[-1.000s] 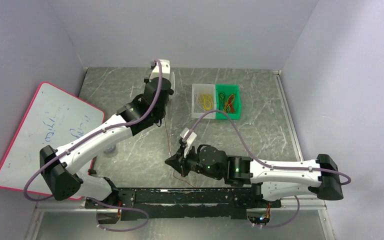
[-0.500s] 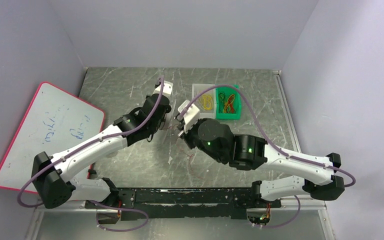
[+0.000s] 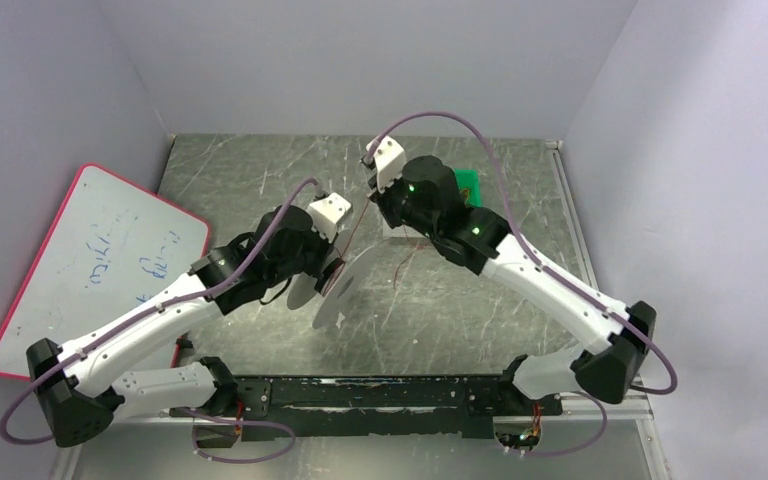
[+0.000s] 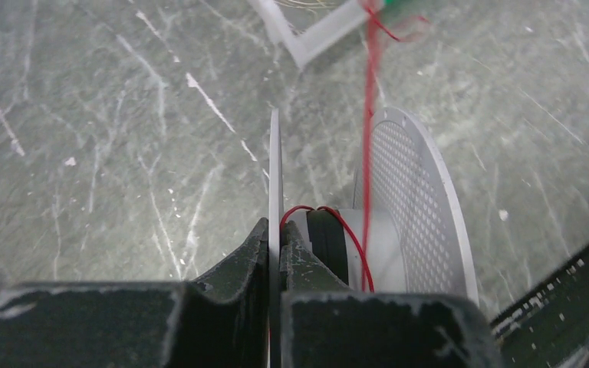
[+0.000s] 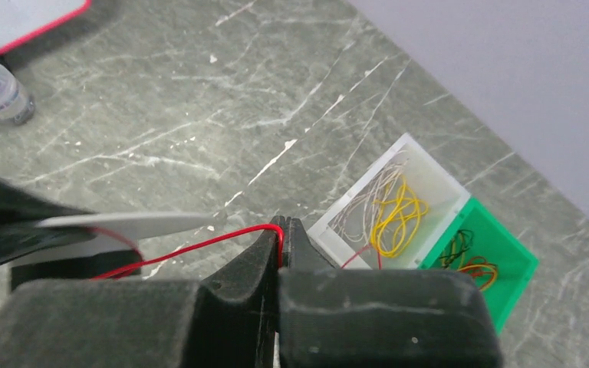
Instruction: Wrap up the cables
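- One white spool (image 3: pixel 345 290) sits at the lower centre of the top view. The left gripper (image 4: pixel 274 238) has its fingers (image 4: pixel 241 261) clamped on one of the spool's two flanges.
- One red cable (image 5: pixel 199 244) runs from the spool's hub to the right gripper (image 5: pixel 282 234), whose fingers (image 5: pixel 249 264) are pinched together on it.
- Two bins sit on the table (image 3: pixel 230 170), at the right of the right wrist view: one white (image 5: pixel 439 170), one green (image 5: pixel 515 261).
- One whiteboard (image 3: pixel 90 265) is at the left; its blue writing is unreadable.

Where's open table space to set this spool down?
Bare table far left, between whiteboard and left arm, and at right, between right arm and wall. Crowded: centre, where left gripper, right gripper, spool and red wire meet near the bins.
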